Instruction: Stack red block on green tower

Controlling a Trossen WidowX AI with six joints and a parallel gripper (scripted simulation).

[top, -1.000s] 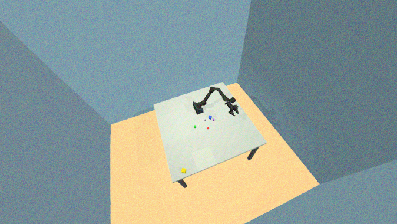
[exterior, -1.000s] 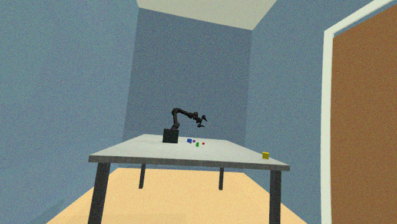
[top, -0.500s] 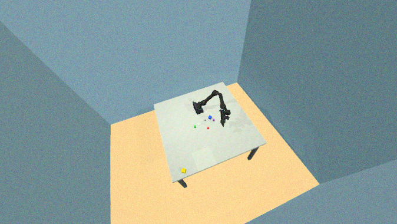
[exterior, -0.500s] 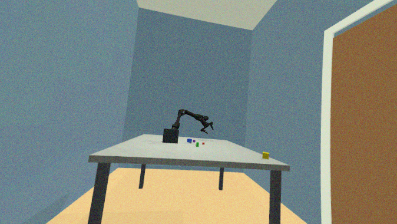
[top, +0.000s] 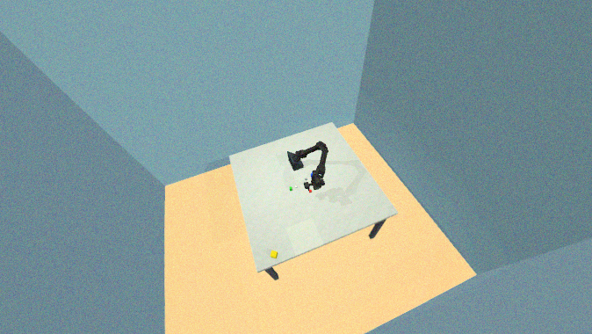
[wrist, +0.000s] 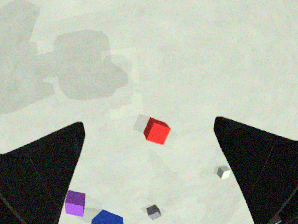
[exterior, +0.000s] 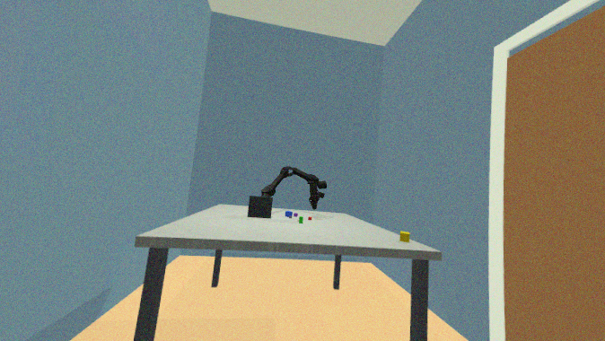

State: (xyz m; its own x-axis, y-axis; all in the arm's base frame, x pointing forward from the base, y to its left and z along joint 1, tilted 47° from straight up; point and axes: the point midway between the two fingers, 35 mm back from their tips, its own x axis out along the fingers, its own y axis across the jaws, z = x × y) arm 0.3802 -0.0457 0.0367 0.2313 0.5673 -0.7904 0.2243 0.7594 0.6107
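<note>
A small red block (top: 310,191) (exterior: 310,218) (wrist: 157,132) sits on the pale table. In the wrist view it lies between the fingertips in the picture, turned slightly. My gripper (exterior: 314,207) (wrist: 150,125) is open and empty, pointing down above the table, with the red block below it. The green tower (top: 291,189) (exterior: 301,220) stands upright, to the left of the red block in the top and exterior views. It is outside the wrist view.
A blue block (exterior: 288,214) (wrist: 107,218), a purple block (exterior: 295,214) (wrist: 75,202), a small grey block (wrist: 153,212) and a small white block (wrist: 223,172) lie near the red block. A yellow block (top: 274,254) (exterior: 405,236) sits near a far table corner.
</note>
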